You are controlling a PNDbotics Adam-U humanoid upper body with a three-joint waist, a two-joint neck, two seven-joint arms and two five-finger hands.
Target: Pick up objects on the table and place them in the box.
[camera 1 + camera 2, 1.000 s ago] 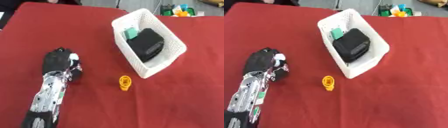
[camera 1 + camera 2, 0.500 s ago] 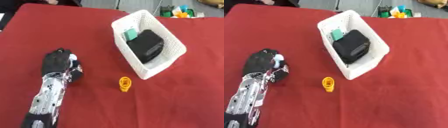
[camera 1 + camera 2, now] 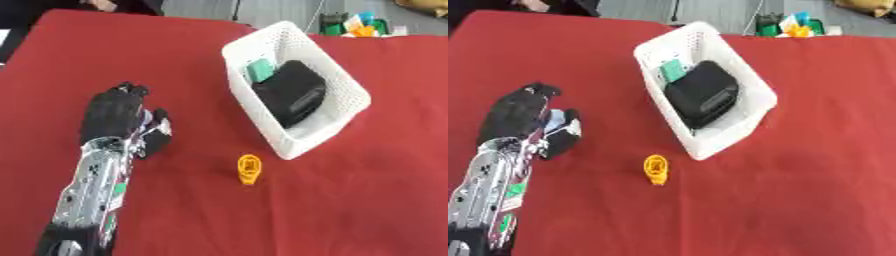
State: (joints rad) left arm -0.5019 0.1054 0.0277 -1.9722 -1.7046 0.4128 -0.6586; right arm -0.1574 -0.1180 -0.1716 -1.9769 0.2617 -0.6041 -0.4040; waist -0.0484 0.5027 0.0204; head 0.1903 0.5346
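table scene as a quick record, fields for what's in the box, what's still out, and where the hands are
surface: red table cover
box: white perforated basket, standing on the cover, far right of centre
in the box: large black case; green item tucked at its far end
still out: small orange object, standing on the cover just in front of the box's near corner
left hand: over the cover, left of the orange object, fingers open, apparently holding nothing
right hand: not in view
far edge: colourful items beyond the cover
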